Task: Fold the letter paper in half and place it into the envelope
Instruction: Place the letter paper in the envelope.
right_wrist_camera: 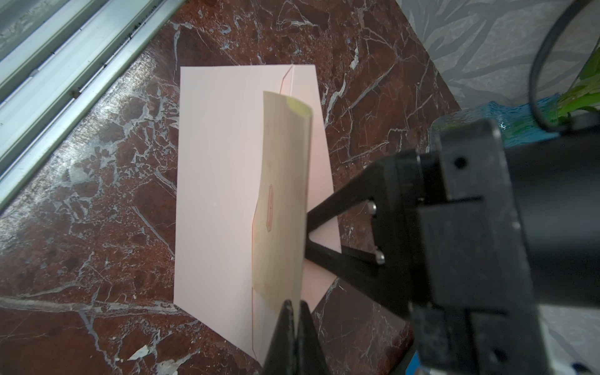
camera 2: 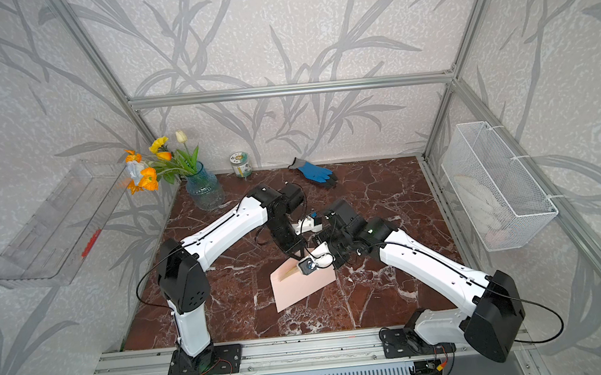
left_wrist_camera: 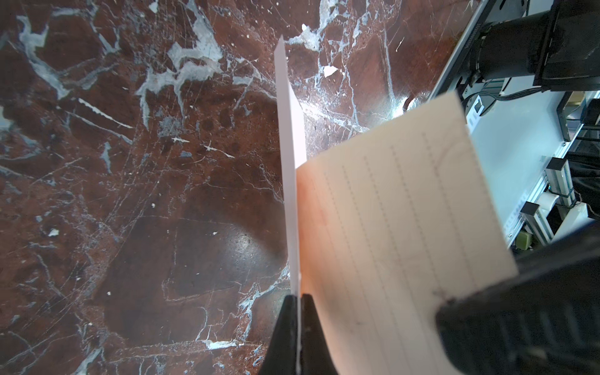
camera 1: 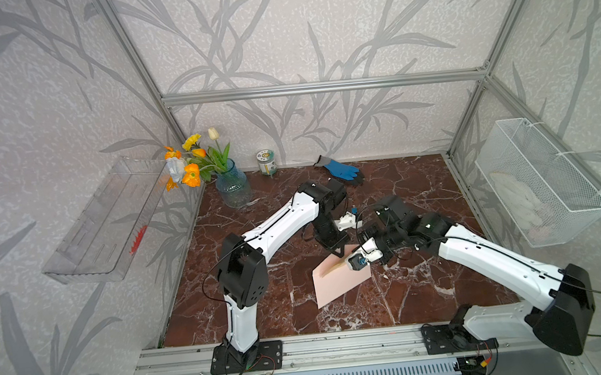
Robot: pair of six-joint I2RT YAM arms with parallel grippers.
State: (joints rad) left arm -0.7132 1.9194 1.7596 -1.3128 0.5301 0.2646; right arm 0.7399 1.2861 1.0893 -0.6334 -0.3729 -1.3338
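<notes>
You have both arms meeting over the middle of the marble worktop (camera 1: 429,281). The envelope (camera 1: 337,285) is held up above the worktop there, slightly toward 6 o'clock of centre, with its flap lifted at the edge toward 12 o'clock.

The left tool (left_wrist_camera: 297,324) is clamped together on that thin pink flap edge, which shows above the worktop in the left wrist view.

The right tool (right_wrist_camera: 295,324) is pinched shut on the letter paper (right_wrist_camera: 282,201). That sheet is cream and curls over itself, hanging above the envelope; in the left wrist view it shows faint ruled lines (left_wrist_camera: 406,227). In both top views only a tan sliver of the paper (camera 2: 291,272) shows, between the 2 tools and over the envelope's 12 o'clock edge.

At 11 o'clock stands a blue glass vase (camera 1: 233,187) of flowers, at 12 o'clock a small jar (camera 1: 265,161), and just toward 1 o'clock a blue glove (camera 1: 342,171).
</notes>
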